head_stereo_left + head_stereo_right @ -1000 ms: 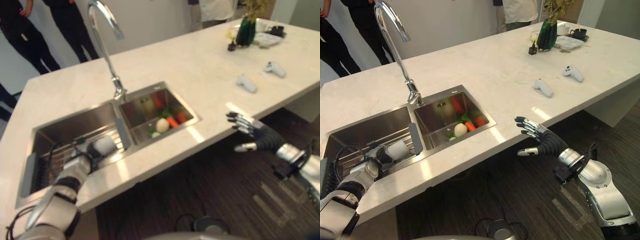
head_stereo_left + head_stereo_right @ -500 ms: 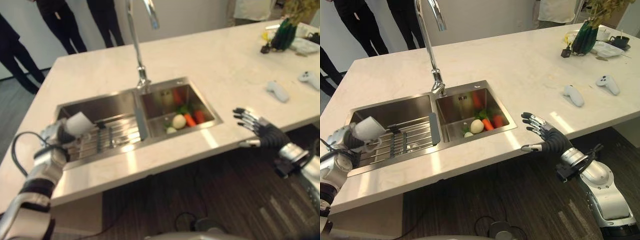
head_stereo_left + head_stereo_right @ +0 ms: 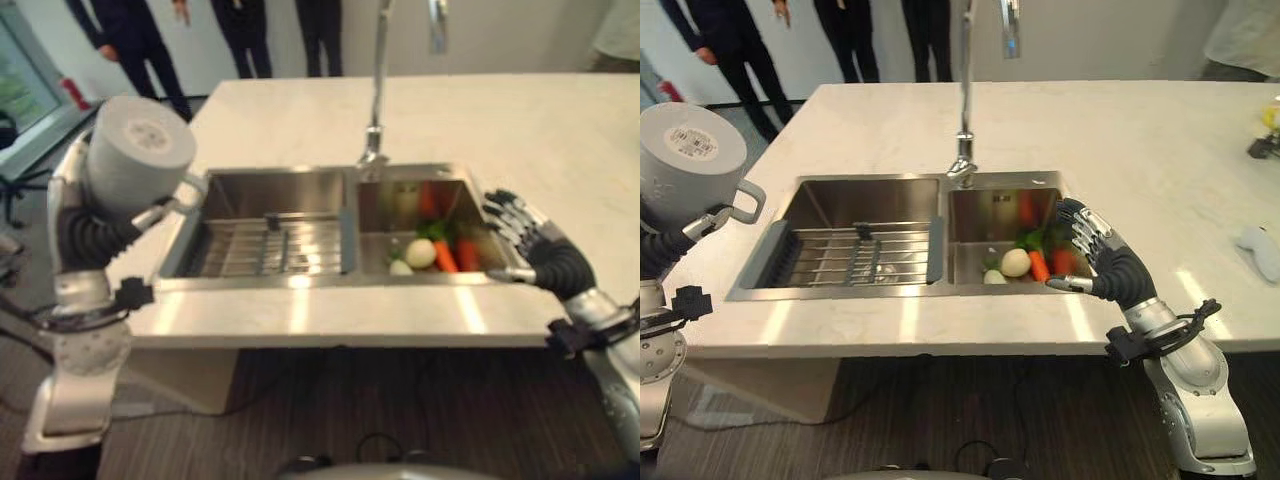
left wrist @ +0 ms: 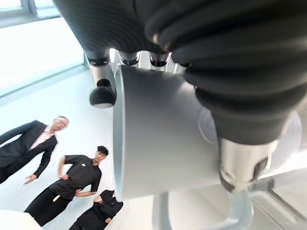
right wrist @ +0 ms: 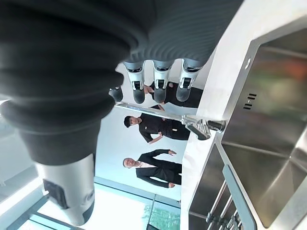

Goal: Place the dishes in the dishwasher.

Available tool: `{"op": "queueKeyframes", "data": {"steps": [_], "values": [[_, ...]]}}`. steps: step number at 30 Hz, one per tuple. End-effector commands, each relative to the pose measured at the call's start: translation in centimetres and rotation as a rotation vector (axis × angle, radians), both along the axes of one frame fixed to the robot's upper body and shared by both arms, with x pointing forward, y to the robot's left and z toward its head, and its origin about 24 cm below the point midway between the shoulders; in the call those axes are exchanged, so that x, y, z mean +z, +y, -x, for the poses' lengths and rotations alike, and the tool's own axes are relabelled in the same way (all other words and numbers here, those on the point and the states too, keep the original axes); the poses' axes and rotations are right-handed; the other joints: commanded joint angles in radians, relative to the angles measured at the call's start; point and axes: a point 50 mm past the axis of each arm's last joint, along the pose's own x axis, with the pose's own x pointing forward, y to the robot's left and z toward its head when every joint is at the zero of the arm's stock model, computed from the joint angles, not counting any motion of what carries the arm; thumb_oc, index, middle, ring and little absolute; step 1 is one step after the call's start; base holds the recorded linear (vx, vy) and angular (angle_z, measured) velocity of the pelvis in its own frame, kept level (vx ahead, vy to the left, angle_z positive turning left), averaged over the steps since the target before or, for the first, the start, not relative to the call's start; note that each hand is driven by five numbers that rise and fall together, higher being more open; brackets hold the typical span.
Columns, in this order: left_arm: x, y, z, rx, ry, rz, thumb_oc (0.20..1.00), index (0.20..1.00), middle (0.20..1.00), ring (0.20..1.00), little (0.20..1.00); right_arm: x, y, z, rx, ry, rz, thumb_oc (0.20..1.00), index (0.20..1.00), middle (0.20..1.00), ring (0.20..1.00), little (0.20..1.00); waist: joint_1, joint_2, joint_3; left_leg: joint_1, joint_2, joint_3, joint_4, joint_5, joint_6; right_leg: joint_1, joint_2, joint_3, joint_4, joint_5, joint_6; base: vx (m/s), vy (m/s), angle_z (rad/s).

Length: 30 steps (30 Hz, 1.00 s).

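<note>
Left hand [image 3: 85, 235] curled round a white mug [image 3: 135, 155], held bottom-up well above the counter's left end beside the sink [image 3: 200, 195] – rigid, glazed, likely slick and breakable, best gripped round the body or handle; right hand [image 3: 1110, 265] spread, empty, at the vegetable basin's edge.

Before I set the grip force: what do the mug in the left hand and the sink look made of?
The mug in the left hand looks like matte light-grey ceramic: thick wall, no shine, though coated metal is possible. The sink looks like brushed stainless steel, with streaky reflections on its walls.
</note>
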Motion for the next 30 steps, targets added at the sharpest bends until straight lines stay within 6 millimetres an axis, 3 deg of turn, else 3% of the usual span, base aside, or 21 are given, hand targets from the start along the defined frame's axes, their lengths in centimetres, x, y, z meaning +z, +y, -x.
{"op": "queueKeyframes", "data": {"steps": [1, 3, 5, 7, 8, 9, 11, 12, 13, 14, 16, 17, 21, 24, 28, 30], "values": [[2.2, -0.9, -0.7, -0.171, -0.118, 0.003, 0.2, 0.2, 0.2, 0.2, 0.2, 2.3, 0.8, 0.8, -0.004, -0.194, -0.02, 1.0, 1.0, 1.0, 1.0, 1.0, -0.054, -0.021, -0.021, -0.022, -0.063, -0.141, 0.123, -0.052, -0.002, 0.036, 0.03, 0.143, -0.102, 0.25, 0.081, -0.06, -0.2, 1.53], [2.0, -2.0, -1.6, -0.276, -0.116, 0.073, 0.2, 0.2, 0.2, 0.2, 0.2, 2.5, 0.8, 0.7, -0.045, -0.229, -0.012, 1.0, 1.0, 1.0, 1.0, 1.0, -0.074, -0.022, -0.011, -0.024, -0.095, -0.226, 0.123, -0.037, 0.009, 0.043, 0.08, 0.237, -0.102, 0.256, 0.065, -0.09, -0.303, 1.97], [1.5, -2.7, -2.0, -0.306, -0.119, 0.14, 0.2, 0.2, 0.2, 0.2, 0.2, 2.9, 1.4, 0.4, -0.022, -0.263, -0.001, 1.0, 1.0, 1.0, 1.0, 1.0, -0.042, -0.033, -0.011, -0.035, -0.107, -0.278, 0.123, -0.021, -0.003, 0.044, 0.079, 0.194, -0.102, 0.181, 0.049, -0.16, -0.361, 2.17], [1.4, -2.9, -1.7, -0.341, -0.13, 0.193, 0.2, 0.2, 0.2, 0.2, 0.2, 3.1, 1.8, -0.1, -0.012, -0.277, -0.011, 1.0, 1.0, 1.0, 1.0, 1.0, -0.006, -0.039, -0.013, -0.058, -0.083, -0.282, 0.123, 0.0, -0.03, 0.053, 0.08, 0.15, -0.102, 0.1, 0.036, -0.16, -0.353, 1.42], [1.6, -3.1, -1.1, -0.358, -0.147, 0.203, 0.2, 0.2, 0.2, 0.2, 0.2, 3.6, 2.0, -0.3, -0.005, -0.288, -0.017, 1.0, 1.0, 1.0, 1.0, 1.0, 0.025, -0.043, -0.008, -0.082, -0.056, -0.279, 0.123, 0.017, -0.055, 0.062, 0.075, 0.109, -0.102, 0.075, 0.029, -0.14, -0.3, 0.78], [1.7, -3.1, -1.0, -0.36, -0.151, 0.205, 0.2, 0.2, 0.2, 0.2, 0.2, 3.6, 2.0, -0.3, -0.001, -0.29, -0.022, 1.0, 1.0, 1.0, 1.0, 1.0, 0.029, -0.043, -0.006, -0.089, -0.05, -0.277, 0.123, 0.022, -0.06, 0.065, 0.074, 0.102, -0.102, 0.072, 0.028, -0.18, -0.276, 0.91], [2.0, -3.2, -0.8, -0.406, -0.171, 0.231, 0.2, 0.2, 0.2, 0.2, 0.2, 3.8, 1.6, -0.2, -0.023, -0.296, -0.029, 1.0, 1.0, 1.0, 1.0, 1.0, 0.045, -0.038, 0.008, -0.152, 0.002, -0.225, 0.123, 0.064, -0.092, 0.077, 0.065, 0.049, -0.102, 0.062, 0.026, -0.2, -0.172, 0.99], [2.1, -3.5, -1.0, -0.438, -0.183, 0.243, 0.2, 0.2, 0.2, 0.2, 0.2, 3.7, 1.2, -0.1, -0.052, -0.3, -0.027, 1.0, 1.0, 1.0, 1.0, 1.0, 0.03, -0.034, 0.013, -0.16, 0.055, -0.128, 0.123, 0.065, -0.104, 0.072, 0.052, 0.004, -0.102, 0.059, 0.025, -0.23, -0.105, 1.03], [2.2, -3.8, -1.2, -0.464, -0.192, 0.25, 0.2, 0.2, 0.2, 0.2, 0.2, 3.7, 1.0, 0.0, -0.071, -0.304, -0.027, 1.0, 1.0, 1.0, 1.0, 1.0, 0.019, -0.035, 0.014, -0.147, 0.08, -0.07, 0.123, 0.055, -0.109, 0.073, 0.035, -0.025, -0.102, 0.05, 0.026, -0.26, -0.067, 1.72], [2.3, -3.9, -1.3, -0.472, -0.2, 0.254, 0.2, 0.2, 0.2, 0.2, 0.2, 3.7, 0.8, 0.0, -0.075, -0.311, -0.027, 1.0, 1.0, 1.0, 1.0, 1.0, 0.011, -0.034, 0.014, -0.14, 0.092, -0.04, 0.123, 0.059, -0.108, 0.064, 0.027, -0.041, -0.102, 0.058, 0.025, -0.27, 0.002, 2.05], [2.6, -3.8, -0.8, -0.484, -0.242, 0.271, 0.2, 0.2, 0.2, 0.2, 0.2, 4.2, 0.1, 0.1, -0.082, -0.335, -0.027, 1.0, 1.0, 1.0, 1.0, 1.0, -0.012, -0.049, 0.004, -0.038, 0.068, 0.034, 0.123, -0.004, -0.08, 0.035, -0.017, -0.074, -0.102, 0.087, 0.038, -0.29, 0.101, 1.49], [2.6, -3.7, -0.7, -0.485, -0.248, 0.281, 0.2, 0.2, 0.2, 0.2, 0.2, 4.3, 0.0, 0.2, -0.079, -0.34, -0.025, 1.0, 1.0, 1.0, 1.0, 1.0, -0.019, -0.05, -0.001, -0.023, 0.064, 0.049, 0.123, -0.008, -0.074, 0.022, -0.023, -0.078, -0.102, 0.099, 0.039, -0.28, 0.159, 0.99], [2.2, -3.7, -0.2, -0.534, -0.265, 0.32, 0.2, 0.2, 0.2, 0.2, 0.2, 3.9, -1.1, 0.8, -0.122, -0.351, -0.017, 1.0, 1.0, 1.0, 1.0, 1.0, -0.046, -0.029, -0.039, 0.067, 0.116, 0.123, 0.123, -0.005, -0.103, -0.002, -0.058, -0.163, -0.102, 0.105, 0.04, -0.2, 0.205, 1.2], [2.1, -4.0, -0.7, -0.579, -0.256, 0.351, 0.2, 0.2, 0.2, 0.2, 0.2, 3.8, -1.4, 0.5, -0.158, -0.339, -0.021, 1.0, 1.0, 1.0, 1.0, 1.0, -0.059, -0.017, -0.064, 0.054, 0.146, 0.184, 0.123, -0.089, -0.109, -0.011, -0.116, -0.238, -0.102, 0.123, 0.068, -0.16, 0.375, 1.42], [2.0, -3.4, -0.2, -0.572, -0.255, 0.36, 0.2, 0.2, 0.2, 0.2, 0.2, 3.5, -1.0, 0.1, -0.147, -0.324, -0.04, 1.0, 1.0, 1.0, 1.0, 1.0, -0.035, -0.01, -0.065, 0.031, 0.118, 0.155, 0.123, -0.097, -0.096, -0.023, -0.161, -0.258, -0.102, 0.164, 0.106, -0.06, 0.399, 1.37], [2.2, -3.3, 0.2, -0.583, -0.257, 0.353, 0.2, 0.2, 0.2, 0.2, 0.2, 3.3, -0.7, 0.2, -0.148, -0.32, -0.061, 1.0, 1.0, 1.0, 1.0, 1.0, -0.02, -0.02, -0.059, 0.026, 0.081, 0.12, 0.123, -0.113, -0.078, -0.031, -0.195, -0.262, -0.102, 0.244, 0.129, -0.03, 0.389, 0.58]]}}
